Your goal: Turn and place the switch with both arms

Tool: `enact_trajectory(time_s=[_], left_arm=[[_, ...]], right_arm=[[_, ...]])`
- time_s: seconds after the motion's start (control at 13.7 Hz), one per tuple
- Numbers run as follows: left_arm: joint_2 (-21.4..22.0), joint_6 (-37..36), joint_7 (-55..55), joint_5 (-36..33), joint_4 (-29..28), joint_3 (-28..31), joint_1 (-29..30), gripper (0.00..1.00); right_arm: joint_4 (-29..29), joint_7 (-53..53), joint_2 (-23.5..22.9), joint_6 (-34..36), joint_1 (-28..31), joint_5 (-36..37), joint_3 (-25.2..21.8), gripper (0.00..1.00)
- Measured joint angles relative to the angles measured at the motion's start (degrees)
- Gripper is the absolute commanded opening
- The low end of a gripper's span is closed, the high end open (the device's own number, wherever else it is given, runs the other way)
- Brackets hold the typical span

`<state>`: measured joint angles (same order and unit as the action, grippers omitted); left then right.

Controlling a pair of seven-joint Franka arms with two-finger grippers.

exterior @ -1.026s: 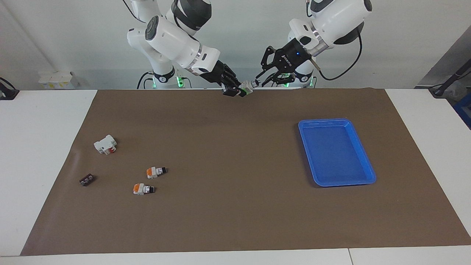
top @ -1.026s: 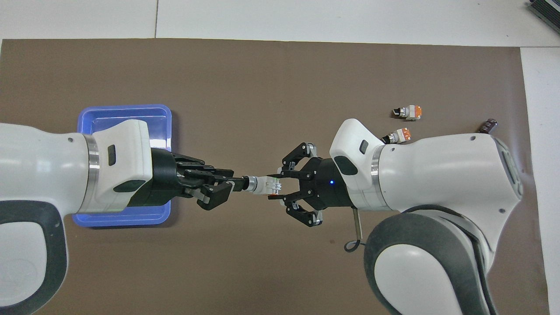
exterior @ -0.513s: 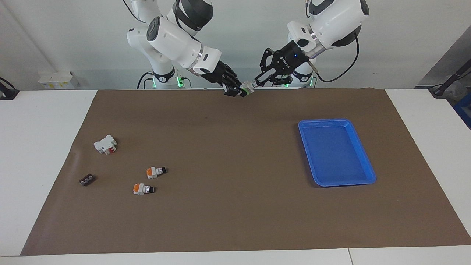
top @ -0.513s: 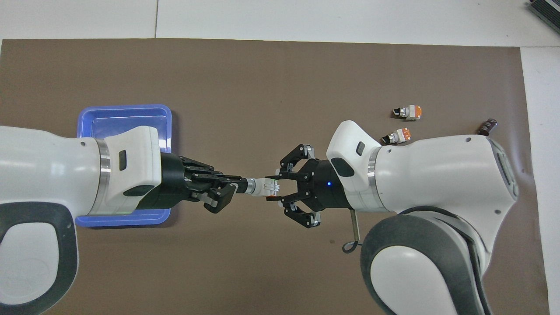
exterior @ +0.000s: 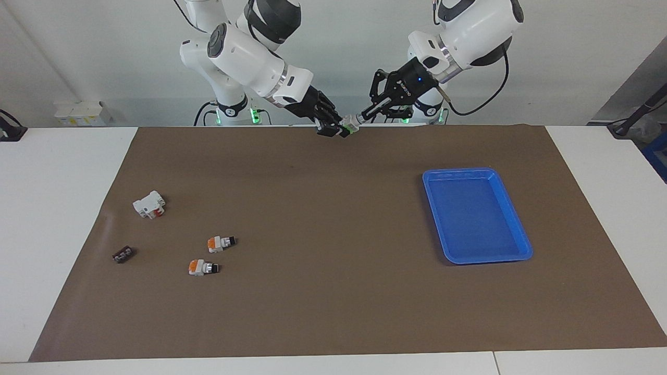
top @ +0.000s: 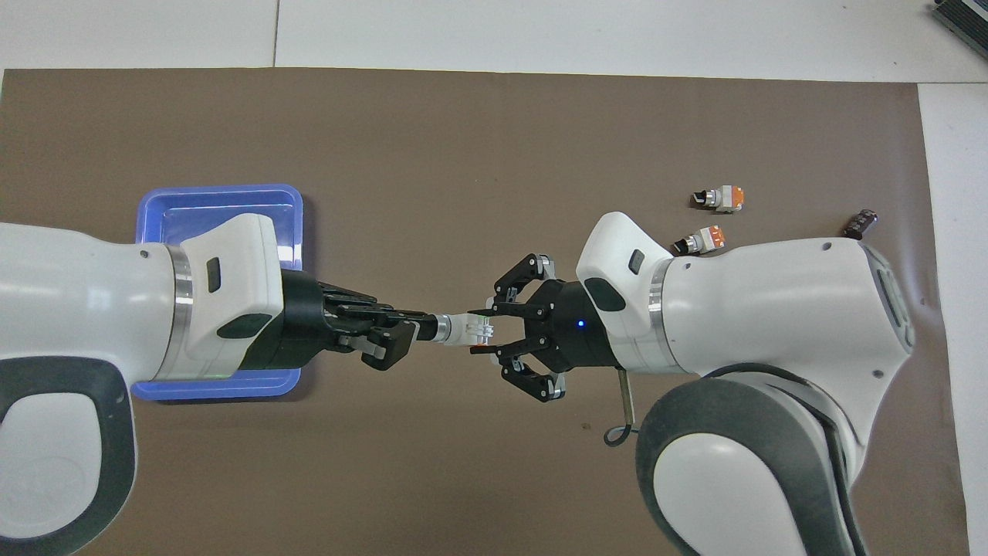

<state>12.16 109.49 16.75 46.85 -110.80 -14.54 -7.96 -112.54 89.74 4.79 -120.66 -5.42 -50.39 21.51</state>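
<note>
Switch (top: 468,329) held mid-air over mat centre, between both arms. R gripper (top: 485,332) clamped on body; L gripper (top: 421,327) has just closed, pinching knob, so turn next, then tray (exterior: 513,212).

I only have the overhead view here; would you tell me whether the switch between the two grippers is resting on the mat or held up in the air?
Observer: In the air. The facing view shows the switch held between the left gripper and the right gripper, clear above the mat.
Operator: Thank you. The left arm covers part of the blue tray for me; is anything in it?
Observer: No, the blue tray is empty.
Operator: Is anything hidden under the right arm?
Observer: Yes, a white block with a red part lies on the mat, nearer to the robots than the two orange-ended switches.
</note>
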Motion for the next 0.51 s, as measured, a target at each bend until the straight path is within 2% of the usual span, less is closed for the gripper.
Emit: enact_trajectory(time_s=[0.51], left_arm=[[1.1,-0.1,-32.8,-0.4,0.0,-0.7,0.0,0.0]], right_arm=[[-0.1,0.0,0.3,0.2,0.0,0.0,-0.1,0.0]])
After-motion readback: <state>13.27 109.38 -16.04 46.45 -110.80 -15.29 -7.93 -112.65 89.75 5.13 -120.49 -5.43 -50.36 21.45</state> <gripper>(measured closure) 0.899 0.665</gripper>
